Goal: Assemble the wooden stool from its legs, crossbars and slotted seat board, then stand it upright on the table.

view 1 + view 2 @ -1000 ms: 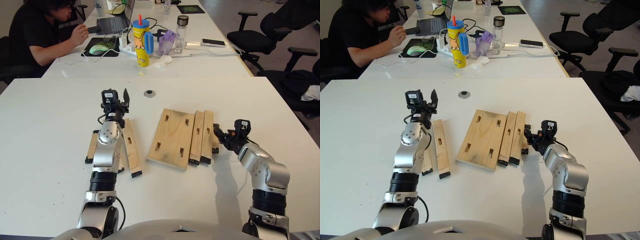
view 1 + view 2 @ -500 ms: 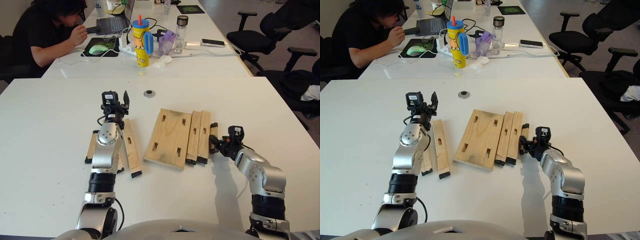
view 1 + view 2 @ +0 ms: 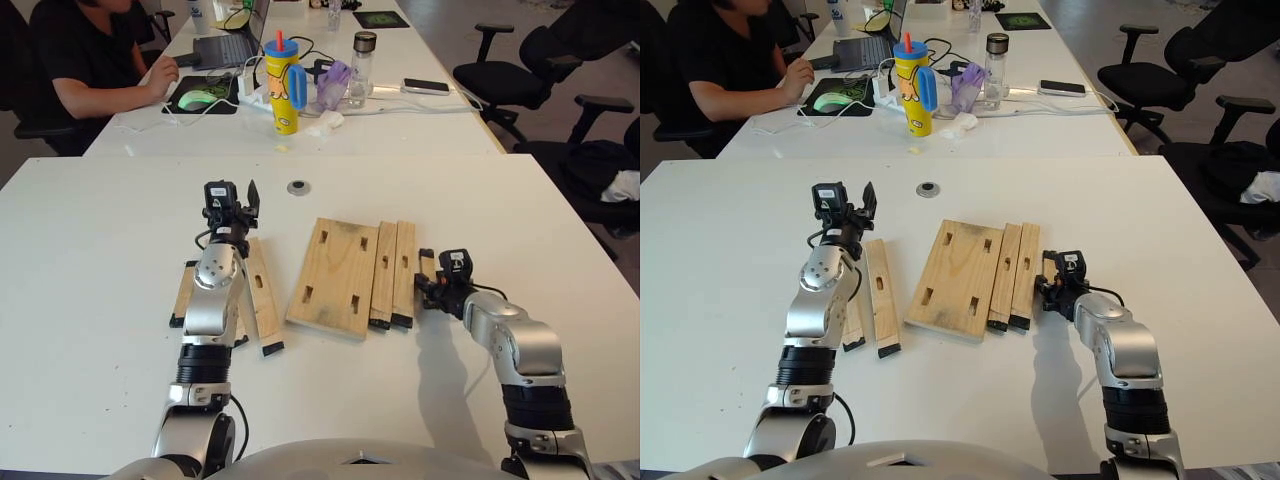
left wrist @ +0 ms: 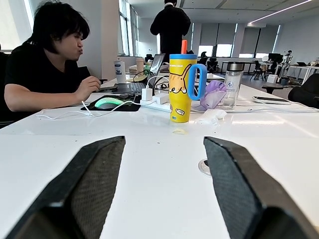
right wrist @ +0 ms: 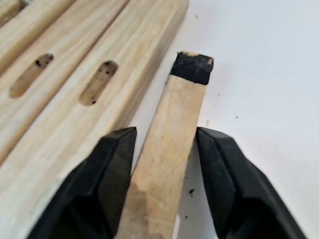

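Note:
The slotted seat board (image 3: 335, 277) lies flat at mid-table, with two slotted legs (image 3: 394, 272) side by side against its right edge. A thin crossbar (image 5: 174, 149) with a black tip lies just right of them, and my right gripper (image 3: 426, 289) is closing on it, low on the table. Three more wooden pieces (image 3: 262, 295) lie to the left, partly under my left arm. My left gripper (image 3: 232, 197) stands open just past their far ends, with nothing between its fingers (image 4: 89, 189).
A round grommet (image 3: 298, 187) sits in the table beyond the left gripper. A second table behind carries a yellow tumbler (image 3: 283, 85), a bottle (image 3: 363, 55) and cables. Office chairs (image 3: 540, 70) stand at the right. Bare tabletop (image 3: 90, 260) lies on both sides.
My right gripper has slid left toward the boards with the crossbar, and the two legs and seat board have shifted slightly left and straightened. The left arm has stayed still.

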You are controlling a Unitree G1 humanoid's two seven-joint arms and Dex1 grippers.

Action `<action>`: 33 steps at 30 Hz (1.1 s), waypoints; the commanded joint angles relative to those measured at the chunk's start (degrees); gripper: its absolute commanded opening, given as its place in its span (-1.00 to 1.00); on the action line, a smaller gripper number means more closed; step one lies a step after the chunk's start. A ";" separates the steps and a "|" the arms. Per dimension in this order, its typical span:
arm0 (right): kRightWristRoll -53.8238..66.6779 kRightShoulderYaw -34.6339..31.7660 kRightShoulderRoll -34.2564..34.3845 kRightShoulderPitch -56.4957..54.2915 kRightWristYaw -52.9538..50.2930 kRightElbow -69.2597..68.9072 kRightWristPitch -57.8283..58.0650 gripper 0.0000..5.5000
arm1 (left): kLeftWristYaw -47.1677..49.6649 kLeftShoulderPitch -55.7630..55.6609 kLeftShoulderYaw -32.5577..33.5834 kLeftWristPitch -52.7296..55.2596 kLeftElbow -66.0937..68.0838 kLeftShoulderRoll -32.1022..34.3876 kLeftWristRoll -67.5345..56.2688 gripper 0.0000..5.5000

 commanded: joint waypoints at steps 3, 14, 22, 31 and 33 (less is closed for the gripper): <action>-2.66 4.33 -0.69 3.86 0.12 3.30 2.30 -0.51 | 0.17 -1.06 -0.06 0.91 1.00 0.40 0.33 0.07; -6.40 -1.45 1.36 -4.22 -3.02 5.17 -20.69 -0.52 | -15.72 -3.30 1.94 10.99 -1.87 -1.36 -18.86 0.07; 0.07 6.97 8.77 -6.84 8.44 -1.07 -34.16 -0.52 | -20.67 -5.94 5.45 33.39 -14.81 -2.34 -45.48 0.07; 2.57 8.15 8.42 -5.27 15.21 -4.36 -38.44 -0.52 | -18.52 -8.69 8.07 40.90 -14.02 1.64 -53.31 0.07; 2.27 8.15 8.24 -5.06 15.72 -4.54 -39.43 -0.52 | -18.30 -8.72 8.37 40.86 -13.11 2.01 -53.44 0.07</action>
